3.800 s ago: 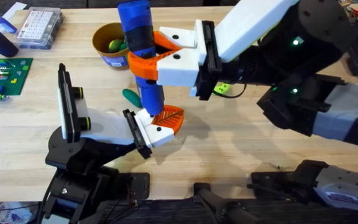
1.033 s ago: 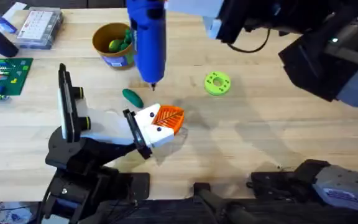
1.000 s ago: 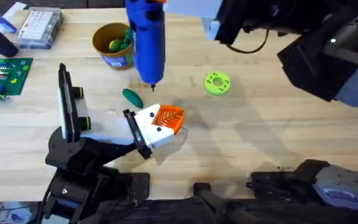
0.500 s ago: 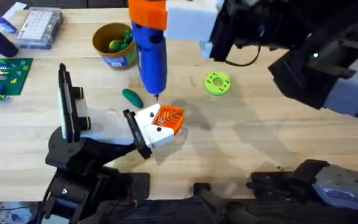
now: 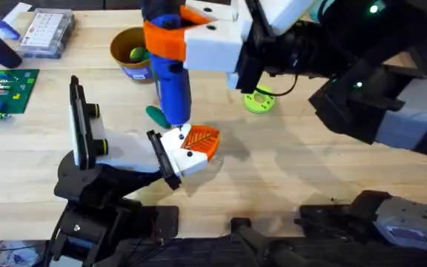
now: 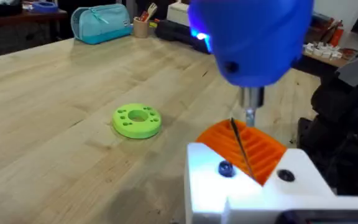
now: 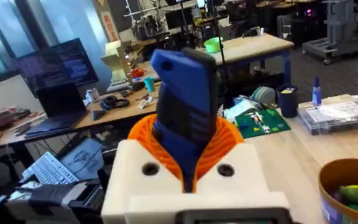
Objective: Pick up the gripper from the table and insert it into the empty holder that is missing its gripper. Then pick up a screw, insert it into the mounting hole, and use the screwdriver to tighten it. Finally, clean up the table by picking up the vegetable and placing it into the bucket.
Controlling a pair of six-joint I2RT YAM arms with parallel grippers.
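The right gripper [image 5: 170, 38], clamped on the screwdriver [image 5: 170, 78], has risen from a second ago; its tip now appears to meet the holder [image 5: 180, 153] carrying the orange gripper [image 5: 202, 140]. Tightening looks imminent. The vegetable [image 5: 155, 114] waits just beyond the holder.

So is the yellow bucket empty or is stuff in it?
Not empty. The bucket holds a lime-green round piece, and the right wrist view also shows green inside.
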